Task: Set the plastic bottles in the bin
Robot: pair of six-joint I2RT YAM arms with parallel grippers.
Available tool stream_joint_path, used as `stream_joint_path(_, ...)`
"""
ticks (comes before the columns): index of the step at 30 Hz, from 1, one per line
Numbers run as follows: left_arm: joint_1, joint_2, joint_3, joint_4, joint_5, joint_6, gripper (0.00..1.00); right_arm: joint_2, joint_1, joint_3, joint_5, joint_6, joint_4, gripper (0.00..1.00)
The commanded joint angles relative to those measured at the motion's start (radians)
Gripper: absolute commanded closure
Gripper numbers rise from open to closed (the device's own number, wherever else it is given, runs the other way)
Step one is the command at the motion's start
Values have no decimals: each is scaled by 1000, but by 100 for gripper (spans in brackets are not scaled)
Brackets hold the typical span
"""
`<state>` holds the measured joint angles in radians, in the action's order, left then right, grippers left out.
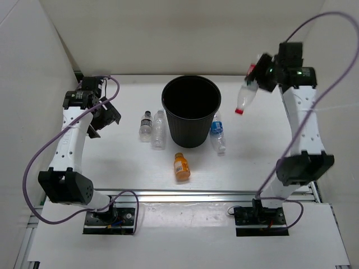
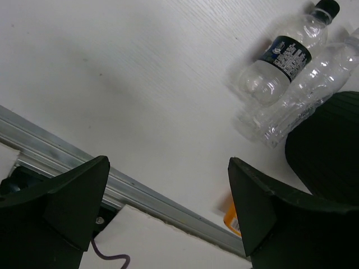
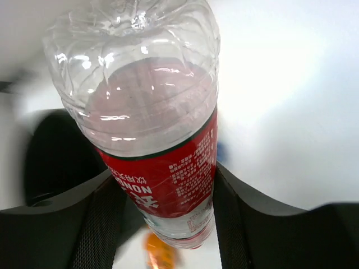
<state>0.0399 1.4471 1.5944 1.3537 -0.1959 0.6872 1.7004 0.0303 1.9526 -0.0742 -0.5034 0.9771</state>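
Red-labelled plastic bottle [image 1: 247, 96] is clamped between the right gripper [image 1: 256, 78] fingers [image 3: 95, 224]. It is off the table [image 1: 112, 162], tilted, with the red cap hanging down past the fingertips. The right wrist view shows both fingers pressed on the red label and the clear base nearest the lens. The bin [image 1: 190, 134] sits beyond the fingertips on the cap side. The cap is near the rim but outside it, not over the opening.

Left gripper [image 1: 109, 115] is spread wide with nothing between the fingers [image 2: 73, 196], only bare table and an aluminium rail [image 2: 140, 188]. Past its fingertips, off toward one finger, the black-capped clear bottle [image 2: 283, 56] and the plain clear bottle [image 2: 305, 92] lie side by side, touching, just beside the bin wall.

The blue-labelled bottle [image 1: 217, 133] lies against the bin on the right gripper's side, well below those fingers. The orange bottle [image 1: 181, 166] lies on the table in front of the bin, apart from both grippers.
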Motion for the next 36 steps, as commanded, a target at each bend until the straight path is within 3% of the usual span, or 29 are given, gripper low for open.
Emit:
stream_joint_path(1,-21,9,1,-30,142,-21,3,-72,89,167,-79,-49,-61,47)
stream_joint_path(3,-21,-10,1,-80,156,-32,3,25,149,346,-93,-58,-61,47)
stream_joint_path(6,-11,54,74,-53,156,-32,1,125,233,428,-93,-21,-141,47)
stream_joint_path(9,-2,102,128,-65,177,-55,1,180,307,419,-93,15,-216,35)
stream_joint_path(12,8,125,150,-120,283,-87,1,228,341,433,-81,26,-203,4)
stream_joint_path(13,8,134,150,-167,352,-87,1,228,341,433,-81,26,-193,0)
stream_joint_path(18,8,110,62,-231,398,-78,1,102,294,401,20,55,-216,0)
stream_joint_path(21,8,82,7,-240,371,-66,2,-9,140,278,-34,-68,-190,0)
stream_joint_path(23,8,58,-17,-240,355,-57,2,-60,50,44,-87,-116,-190,0)
stream_joint_path(26,-18,58,-62,-231,381,-43,1,-114,8,-247,-154,-106,-221,0)
stream_joint_path(28,-18,58,-96,-231,432,-43,1,-114,8,-348,-197,-75,-259,0)
stream_joint_path(31,-28,58,-96,-240,432,-43,1,-33,-1,-423,-337,-31,-291,0)
stream_joint_path(36,-28,58,-96,-231,423,-52,1,144,39,-423,-389,43,-282,0)
